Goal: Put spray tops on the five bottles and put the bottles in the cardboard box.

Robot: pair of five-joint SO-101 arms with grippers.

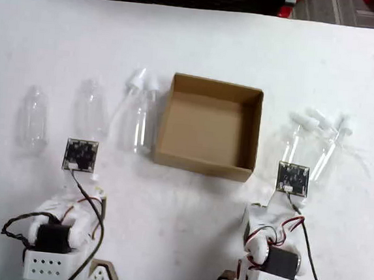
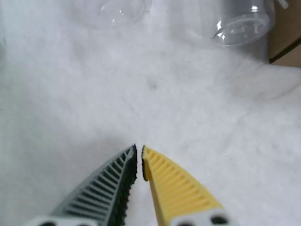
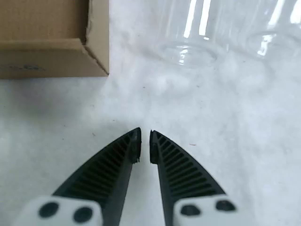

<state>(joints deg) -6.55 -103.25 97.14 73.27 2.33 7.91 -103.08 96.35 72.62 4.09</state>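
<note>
An open cardboard box [image 1: 209,125] sits mid-table. To its left lie three clear bottles: two without tops [image 1: 35,117] [image 1: 91,109] and one [image 1: 139,119] with a white spray top [image 1: 138,80] at its neck. To the box's right lie two clear bottles [image 1: 292,139] [image 1: 330,149] with white spray tops [image 1: 307,118] at their far ends. My left gripper [image 2: 139,150] is shut and empty over bare table, short of two bottle bases [image 2: 242,23] [image 2: 122,7]. Near the box corner [image 3: 94,42], my right gripper [image 3: 145,136] is shut and empty, short of a bottle base [image 3: 188,47].
Both arms are folded back at the table's near edge, the left arm [image 1: 57,240] and the right arm [image 1: 271,262], with loose cables. The far table edge runs along the top of the high view, and white tabletop [image 1: 181,205] lies between the arms.
</note>
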